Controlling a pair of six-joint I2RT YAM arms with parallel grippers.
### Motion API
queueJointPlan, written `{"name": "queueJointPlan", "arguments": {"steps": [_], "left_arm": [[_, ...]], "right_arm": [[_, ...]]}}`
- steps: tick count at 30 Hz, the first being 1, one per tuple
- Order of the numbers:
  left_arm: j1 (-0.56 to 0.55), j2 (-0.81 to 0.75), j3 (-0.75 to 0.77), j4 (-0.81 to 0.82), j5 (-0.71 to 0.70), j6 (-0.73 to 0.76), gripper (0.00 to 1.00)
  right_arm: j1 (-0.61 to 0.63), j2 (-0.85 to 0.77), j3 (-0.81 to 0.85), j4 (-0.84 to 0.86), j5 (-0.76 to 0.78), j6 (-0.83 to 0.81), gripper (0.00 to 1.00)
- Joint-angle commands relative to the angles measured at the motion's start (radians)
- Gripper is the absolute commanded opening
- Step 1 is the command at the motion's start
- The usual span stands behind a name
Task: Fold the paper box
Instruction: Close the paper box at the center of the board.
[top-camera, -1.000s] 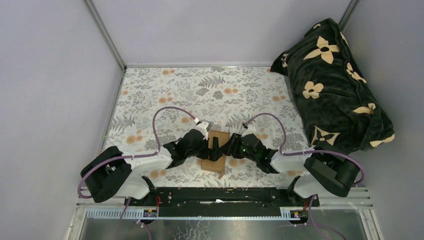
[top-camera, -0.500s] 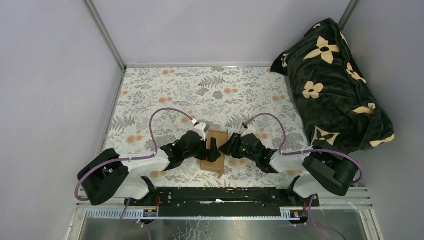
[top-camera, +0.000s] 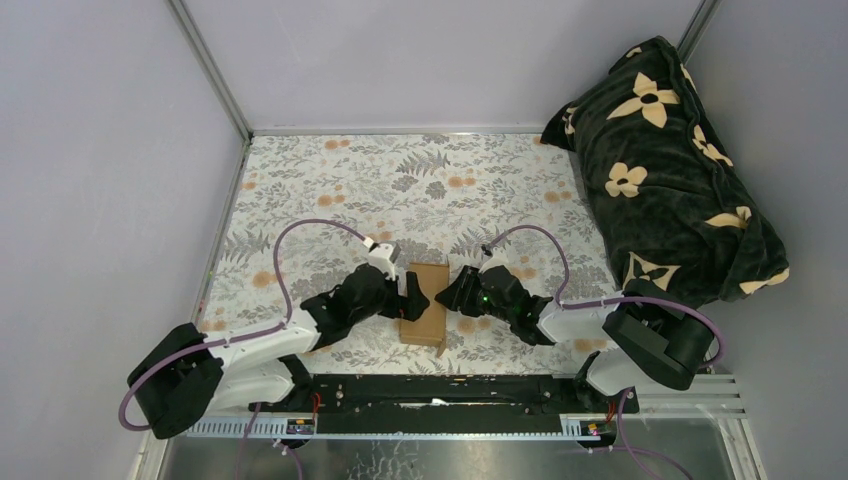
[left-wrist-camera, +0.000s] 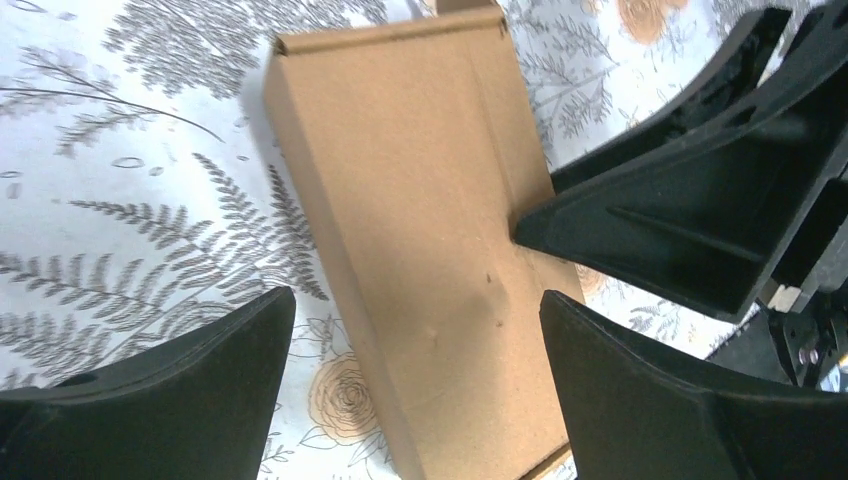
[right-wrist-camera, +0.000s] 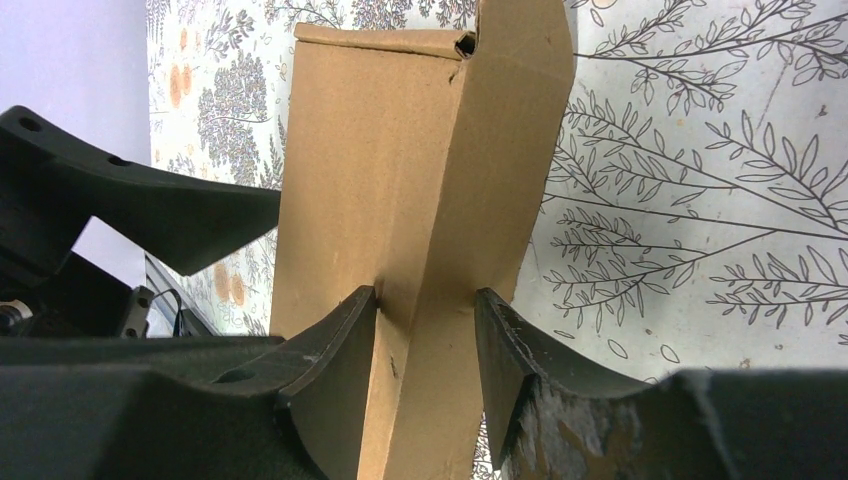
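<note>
**Q:** Where was the paper box (top-camera: 432, 308), and what step were you on?

**A:** It lay low on the floral table (top-camera: 400, 180), near the front edge, between my two arms. I judged I was mid-fold, raising and creasing the long flap (right-wrist-camera: 430, 200) on its right side.

**Q:** And your hands?

**A:** My left gripper (left-wrist-camera: 417, 300) stood spread as wide as it goes at the box's left side and held nothing. My right gripper (right-wrist-camera: 427, 320) was about half closed astride the upright flap. It had one finger (right-wrist-camera: 335, 360) on each side, seemingly against the cardboard. I could not tell whether it truly pinched.

**Q:** What had changed?

**A:** A second before, my left gripper lay across the top of the box. It had since drawn back to the left and nearer, baring most of the panel. The right one had narrowed its jaws but barely shifted. The box had turned a little, its far end shifting left.

**Q:** What did the next move call for?

**A:** I reckoned the right had to finish its pinch and turn the flap over along its crease. Meanwhile the left had to steady the panel, or the cardboard would slide or spring back.
</note>
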Motion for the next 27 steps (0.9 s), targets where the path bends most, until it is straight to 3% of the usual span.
{"name": "queueJointPlan", "arguments": {"steps": [1, 8, 13, 17, 27], "left_arm": [[0.011, -0.053, 0.043, -0.120, -0.154, 0.019, 0.98], [-0.006, -0.094, 0.117, -0.242, -0.131, -0.019, 0.99], [-0.115, -0.075, 0.168, -0.288, -0.167, -0.063, 0.99], [-0.209, 0.004, 0.235, -0.354, -0.251, -0.097, 0.98], [-0.306, 0.142, 0.334, -0.517, -0.457, -0.165, 0.98]], "right_arm": [[0.011, 0.014, 0.020, -0.060, -0.007, -0.014, 0.47], [0.011, 0.023, 0.033, -0.058, -0.006, -0.003, 0.47], [0.013, 0.033, 0.039, -0.055, -0.002, 0.015, 0.46], [0.013, 0.034, 0.047, -0.069, 0.002, 0.029, 0.45], [0.013, 0.000, 0.077, -0.153, 0.025, 0.047, 0.40]]}}
